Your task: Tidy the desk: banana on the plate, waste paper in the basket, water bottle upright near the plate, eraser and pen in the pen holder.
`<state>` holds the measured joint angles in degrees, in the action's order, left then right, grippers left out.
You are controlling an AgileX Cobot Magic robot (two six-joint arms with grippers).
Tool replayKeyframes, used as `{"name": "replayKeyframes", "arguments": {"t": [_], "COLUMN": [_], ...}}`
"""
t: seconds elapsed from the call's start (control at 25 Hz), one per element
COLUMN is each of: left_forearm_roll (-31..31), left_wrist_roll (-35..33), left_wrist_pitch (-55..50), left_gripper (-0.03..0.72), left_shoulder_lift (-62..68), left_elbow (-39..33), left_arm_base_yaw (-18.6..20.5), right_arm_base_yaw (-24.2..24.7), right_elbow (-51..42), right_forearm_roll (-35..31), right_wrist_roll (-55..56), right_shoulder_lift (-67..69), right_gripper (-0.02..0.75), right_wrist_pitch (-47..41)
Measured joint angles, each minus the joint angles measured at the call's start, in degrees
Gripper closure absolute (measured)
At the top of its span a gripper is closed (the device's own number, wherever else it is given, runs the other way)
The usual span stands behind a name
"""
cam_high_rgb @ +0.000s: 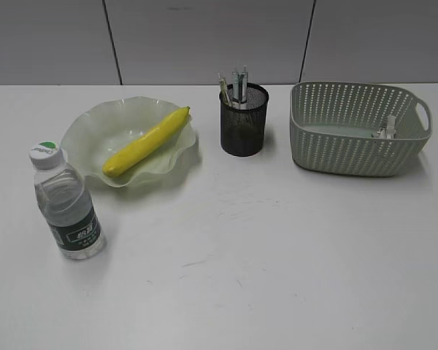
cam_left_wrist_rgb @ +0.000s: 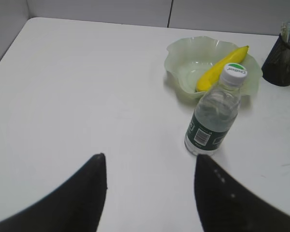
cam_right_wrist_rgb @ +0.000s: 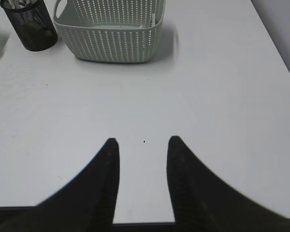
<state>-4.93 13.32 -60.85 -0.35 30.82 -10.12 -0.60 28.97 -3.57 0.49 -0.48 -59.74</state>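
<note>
The banana (cam_high_rgb: 147, 141) lies in the pale-green plate (cam_high_rgb: 84, 125) at the back left; both show in the left wrist view, banana (cam_left_wrist_rgb: 217, 69) and plate (cam_left_wrist_rgb: 181, 55). The water bottle (cam_high_rgb: 64, 202) stands upright in front of the plate, also in the left wrist view (cam_left_wrist_rgb: 213, 114). The black pen holder (cam_high_rgb: 243, 124) holds pens (cam_high_rgb: 237, 85); it shows in the right wrist view (cam_right_wrist_rgb: 30, 25). The waste paper (cam_high_rgb: 386, 129) lies inside the basket (cam_high_rgb: 350, 149). The eraser is hidden. My left gripper (cam_left_wrist_rgb: 150, 157) is open and empty, left of the bottle. My right gripper (cam_right_wrist_rgb: 142, 140) is open and empty over bare desk (cam_high_rgb: 277, 255).
The basket (cam_right_wrist_rgb: 111, 41) stands at the back right, next to the pen holder (cam_left_wrist_rgb: 282, 60). A grey panelled wall runs behind the desk. The desk's front edge shows under my right gripper.
</note>
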Motion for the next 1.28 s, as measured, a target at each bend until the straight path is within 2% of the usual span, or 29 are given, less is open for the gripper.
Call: {"name": "replayKeyframes", "arguments": {"t": [0.36,0.6,1.28], "left_forearm_roll": [-1.18,-1.23,-1.23], "left_wrist_roll": [0.00,-0.29,-1.89], "left_wrist_pitch": [0.00,0.00,0.00], "left_gripper": [0.253,0.253,0.253], "left_shoulder_lift": [0.00,0.00,0.00], "left_elbow": [0.00,0.00,0.00], "left_arm_base_yaw": [0.00,0.00,0.00], "right_arm_base_yaw": [0.00,0.00,0.00], "right_elbow": [0.00,0.00,0.00], "right_forearm_roll": [0.05,-1.77,-2.16], "right_wrist_roll": [-0.49,-6.89,-7.46], "right_shoulder_lift": [0.00,-0.02,-0.08], "right_gripper": [0.459,0.459,0.459], "right_wrist_pitch": [0.05,0.05,0.15]}}
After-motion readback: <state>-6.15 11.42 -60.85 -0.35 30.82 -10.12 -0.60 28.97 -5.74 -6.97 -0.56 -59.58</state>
